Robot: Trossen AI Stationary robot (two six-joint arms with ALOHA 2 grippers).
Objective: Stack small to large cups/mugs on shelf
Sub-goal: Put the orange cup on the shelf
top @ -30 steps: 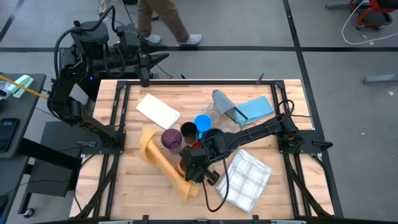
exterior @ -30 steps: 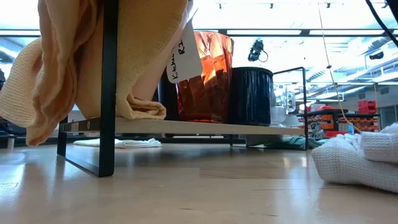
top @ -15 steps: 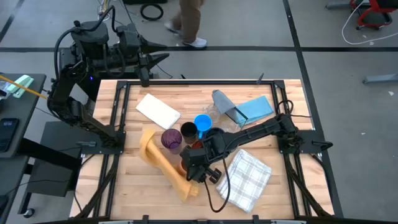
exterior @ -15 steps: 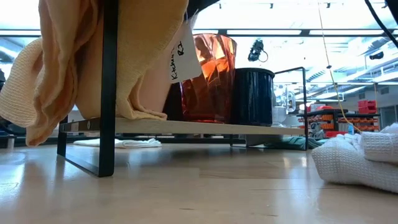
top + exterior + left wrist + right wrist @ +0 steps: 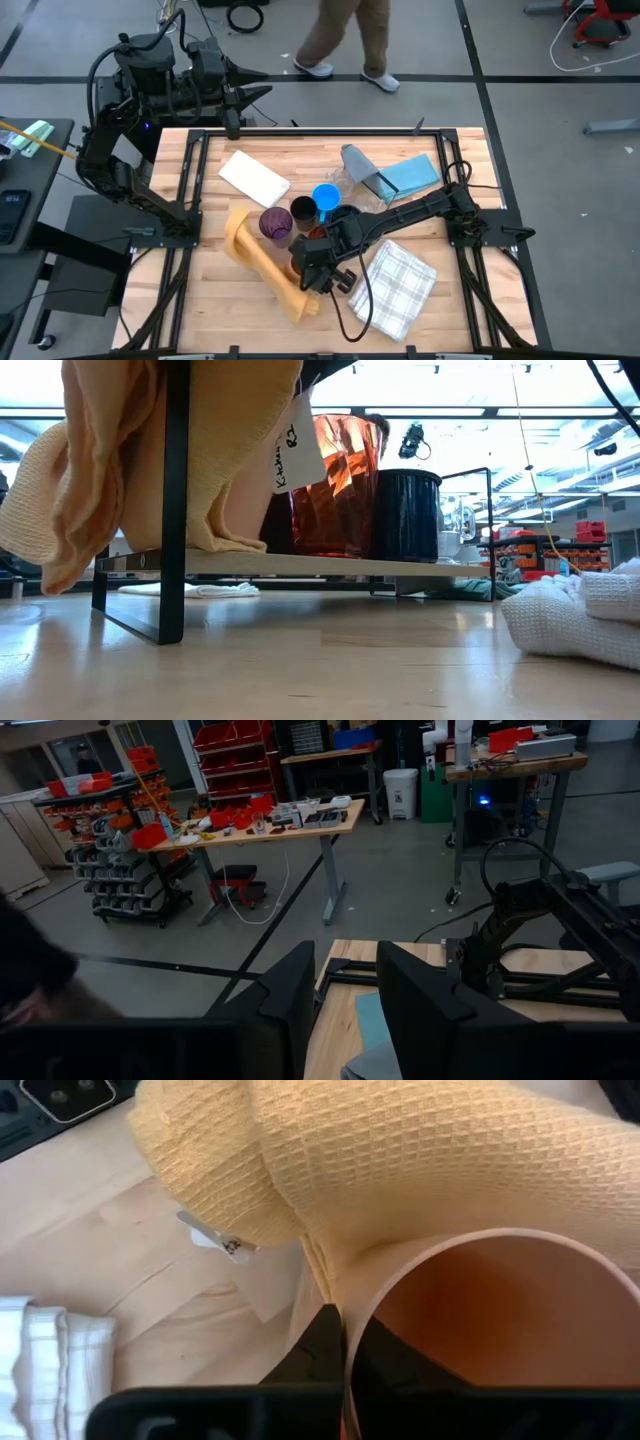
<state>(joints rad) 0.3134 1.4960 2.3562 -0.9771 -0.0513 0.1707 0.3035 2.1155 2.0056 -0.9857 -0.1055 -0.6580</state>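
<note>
My right gripper (image 5: 303, 268) is shut on an orange cup (image 5: 480, 1310) on the shelf (image 5: 330, 566), over which a yellow cloth (image 5: 262, 255) is draped. A purple cup (image 5: 275, 222), a black cup (image 5: 304, 212) and a bright blue mug (image 5: 326, 197) stand on the shelf. In the low view a red-tinted cup (image 5: 335, 485) and a dark navy mug (image 5: 405, 515) show above the shelf's board. My left gripper (image 5: 345, 1005) is open and raised beyond the table's far left corner, with nothing between its fingers. My right gripper pinches the orange cup's rim (image 5: 347, 1315), one finger (image 5: 322, 1345) outside the wall and the other (image 5: 385, 1360) inside the cup. The fingers slant down onto it from the table's right. The cup's mouth faces up, close against the yellow cloth (image 5: 400, 1150).
A white checked towel (image 5: 398, 285) lies near the right arm, at the near right. A white folded cloth (image 5: 254, 178) and a blue-grey cloth (image 5: 400, 175) lie toward the far edge. A person walks past beyond the far edge.
In the low view the red-tinted cup has shifted a little sideways along the shelf board, away from the cloth. The yellow cloth's lower fold on the board has hardly moved. Both arms have stayed where they were.
</note>
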